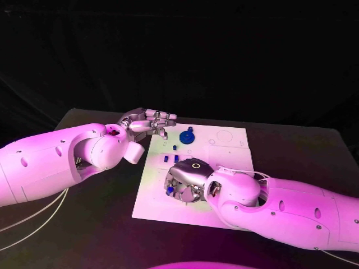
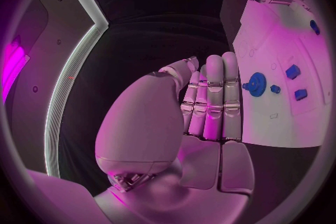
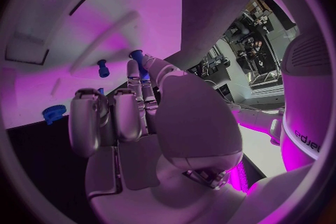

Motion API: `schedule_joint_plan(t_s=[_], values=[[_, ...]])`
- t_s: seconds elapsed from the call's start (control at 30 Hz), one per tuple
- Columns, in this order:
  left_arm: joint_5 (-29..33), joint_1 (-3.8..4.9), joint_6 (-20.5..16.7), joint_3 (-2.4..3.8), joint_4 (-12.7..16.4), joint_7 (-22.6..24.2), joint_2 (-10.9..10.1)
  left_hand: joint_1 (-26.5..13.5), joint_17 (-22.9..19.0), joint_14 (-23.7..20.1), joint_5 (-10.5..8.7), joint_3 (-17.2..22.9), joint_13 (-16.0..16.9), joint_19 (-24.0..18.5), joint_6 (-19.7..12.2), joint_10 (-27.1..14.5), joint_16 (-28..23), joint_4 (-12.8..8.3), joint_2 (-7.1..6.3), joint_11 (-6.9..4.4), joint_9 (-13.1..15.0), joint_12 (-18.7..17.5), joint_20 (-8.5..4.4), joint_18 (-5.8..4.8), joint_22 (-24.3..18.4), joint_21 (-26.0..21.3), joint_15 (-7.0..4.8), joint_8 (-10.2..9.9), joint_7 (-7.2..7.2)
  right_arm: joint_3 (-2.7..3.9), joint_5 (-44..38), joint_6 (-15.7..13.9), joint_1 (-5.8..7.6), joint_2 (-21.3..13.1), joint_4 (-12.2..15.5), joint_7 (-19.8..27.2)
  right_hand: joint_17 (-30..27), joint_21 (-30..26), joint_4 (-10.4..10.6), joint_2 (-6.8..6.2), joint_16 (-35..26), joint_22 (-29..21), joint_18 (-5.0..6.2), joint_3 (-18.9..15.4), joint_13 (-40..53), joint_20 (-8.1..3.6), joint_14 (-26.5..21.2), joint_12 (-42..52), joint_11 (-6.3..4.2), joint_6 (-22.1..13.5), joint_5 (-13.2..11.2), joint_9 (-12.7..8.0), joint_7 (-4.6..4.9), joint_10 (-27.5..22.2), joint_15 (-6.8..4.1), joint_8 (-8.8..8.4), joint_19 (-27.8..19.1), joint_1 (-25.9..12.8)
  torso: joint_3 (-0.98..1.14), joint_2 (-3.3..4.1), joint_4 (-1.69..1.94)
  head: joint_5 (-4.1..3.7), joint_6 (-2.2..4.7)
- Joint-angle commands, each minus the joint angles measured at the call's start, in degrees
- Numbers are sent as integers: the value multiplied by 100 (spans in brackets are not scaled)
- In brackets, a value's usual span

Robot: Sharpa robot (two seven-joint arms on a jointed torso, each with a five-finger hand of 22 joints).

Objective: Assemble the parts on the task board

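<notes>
Blue peg (image 3: 137, 57) sits pinched at the fingertips of the right hand (image 1: 186, 180), which hangs over the near end of the board (image 1: 228, 147). The left hand (image 1: 147, 123) hovers off the board's far left corner, fingers straight, together and empty. Just beside it on the board lies the gear (image 1: 187, 136), nearer the left hand than the right.

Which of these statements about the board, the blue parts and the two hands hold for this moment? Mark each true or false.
1. The right hand is over the task board. True.
2. The left hand grips the blue gear. False: it is at the board's far left corner, holding nothing, apart from the gear.
3. The right hand pinches a small blue part. True.
4. The gear lies off the board on the black table. False: it sits on the board.
</notes>
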Motion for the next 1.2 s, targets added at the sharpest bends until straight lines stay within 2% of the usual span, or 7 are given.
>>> schedule_joint_plan(t_s=[0.03,0.3,0.57,0.87,1.07,1.13,1.2], values=[[23,3,88,4,21,28,5,-2,-7,-45,10,-41,9,-50,-14,-42,-30,-2,53,3,-8,38,9,80,-7,-27,5,6,-17,-10,-129,111,-13,35,-13,-102,-9,-123,43,-65,16,1144,-35,5,-38,19,196,-106,63,-191,22,-12,95,-188,71,-129,102,-136,-3,-2,4,-5,6],[23,3,97,4,18,17,4,-2,-7,-45,10,-41,9,-50,-14,-42,-30,-2,53,3,-8,38,9,80,-7,-27,5,6,-17,-17,-136,-50,-19,56,-30,-133,-435,-690,95,-298,-268,989,68,-193,-125,170,37,-259,261,-834,178,-167,258,-784,234,-193,-131,-399,0,-2,0,-1,19],[23,3,111,4,14,2,3,-2,-7,-45,10,-41,9,-50,-14,-42,-30,-2,53,3,-8,38,9,80,-7,-27,5,6,-17,-18,-176,-341,-33,-33,64,-148,-625,-970,72,-309,-389,913,127,-368,-127,195,-50,-175,241,-941,223,-200,188,-1002,230,-177,-246,-426,6,-1,-2,-10,40],[23,3,129,3,8,-10,-15,-7,-12,-47,9,-48,8,-50,-14,-47,-31,-1,54,4,-8,41,10,80,-8,-30,5,6,-16,23,-110,-1040,-18,-575,575,-102,-865,-1250,179,-254,-514,838,170,-1163,-89,208,-144,190,245,-1271,186,-271,32,-1338,235,-166,-332,-409,10,-2,-11,-71,52],[23,2,121,1,11,-5,-35,-7,-12,-47,9,-48,8,-50,-14,-47,-31,-1,54,4,-8,41,10,80,-8,-30,5,6,-16,73,984,-1203,199,-1396,1000,-39,-616,-783,389,-112,-314,969,83,-1409,125,129,19,826,114,-822,4,-175,151,-575,129,33,-109,-543,0,-13,-22,-211,85],[23,2,113,-3,18,-1,-51,-7,-12,-47,9,-48,8,-50,-14,-47,-31,-1,54,4,-8,41,10,80,-8,-30,5,6,-16,79,1489,-1070,302,-1700,1069,-103,-355,-335,732,-143,-129,1096,2,-1721,339,62,127,1198,3,-639,249,-137,82,33,41,123,73,-1044,-7,-21,-40,-263,101],[23,2,106,-14,26,4,-64,-7,-12,-47,9,-48,8,-50,-14,-47,-31,-1,54,4,-8,41,10,80,-8,-30,5,6,-16,81,1847,-946,376,-1987,1128,-175,-125,-43,791,-175,32,1179,-52,-1896,569,-17,199,1500,-86,-574,364,-117,8,363,-42,167,184,-1087,-13,-29,-62,-301,117]])
